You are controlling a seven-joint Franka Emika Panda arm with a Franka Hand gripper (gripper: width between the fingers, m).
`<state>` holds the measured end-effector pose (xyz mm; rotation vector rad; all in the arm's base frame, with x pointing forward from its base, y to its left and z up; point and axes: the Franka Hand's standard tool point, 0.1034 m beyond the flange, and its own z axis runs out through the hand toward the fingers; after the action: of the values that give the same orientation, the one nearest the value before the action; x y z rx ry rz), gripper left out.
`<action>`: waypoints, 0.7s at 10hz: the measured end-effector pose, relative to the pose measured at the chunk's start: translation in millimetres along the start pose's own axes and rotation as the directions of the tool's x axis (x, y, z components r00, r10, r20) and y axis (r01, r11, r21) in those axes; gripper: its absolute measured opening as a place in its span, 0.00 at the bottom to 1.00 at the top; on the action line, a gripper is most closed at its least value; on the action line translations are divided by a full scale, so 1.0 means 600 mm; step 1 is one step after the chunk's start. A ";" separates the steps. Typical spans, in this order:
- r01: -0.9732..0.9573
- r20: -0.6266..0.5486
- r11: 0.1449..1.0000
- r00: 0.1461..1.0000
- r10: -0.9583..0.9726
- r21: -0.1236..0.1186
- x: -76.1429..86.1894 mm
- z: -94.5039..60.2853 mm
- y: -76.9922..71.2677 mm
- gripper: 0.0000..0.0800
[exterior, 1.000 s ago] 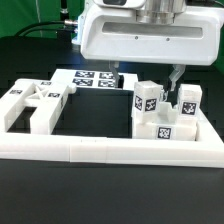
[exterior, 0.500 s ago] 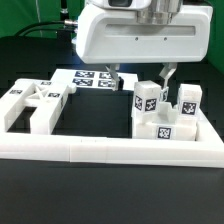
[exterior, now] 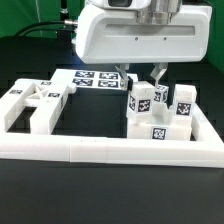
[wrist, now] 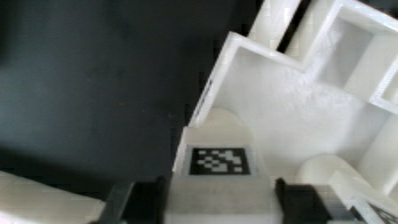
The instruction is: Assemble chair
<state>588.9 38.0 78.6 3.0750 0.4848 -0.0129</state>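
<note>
The chair is in loose white tagged parts. A cluster of them [exterior: 157, 118] stands at the exterior view's right, inside the rail's corner. My gripper [exterior: 145, 80] hangs over that cluster, its big white housing well above the tops of the upright pieces. In the wrist view, an upright white part with a square tag [wrist: 219, 160] stands between my gripper's [wrist: 224, 205] two dark fingers [wrist: 150, 203], which press against its two sides. The gripper is shut on that part. More white chair parts [exterior: 30, 105] lie at the exterior view's left.
A long white L-shaped rail [exterior: 105, 150] runs along the front and up the right side. The marker board [exterior: 93, 78] lies flat behind, on the black table, partly under the arm.
The fingers have closed from wide open onto the white part. The right-hand cluster has shifted a little toward the exterior view's left.
</note>
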 end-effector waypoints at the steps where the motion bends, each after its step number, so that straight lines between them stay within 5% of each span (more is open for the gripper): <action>1: -0.003 0.000 1.000 1.000 0.003 0.000 0.000 0.000 0.000 0.36; 7: -0.349 0.001 0.937 0.937 0.349 0.004 -0.001 0.001 -0.002 0.36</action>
<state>588.2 39.0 78.2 3.1149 -0.0686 -0.0067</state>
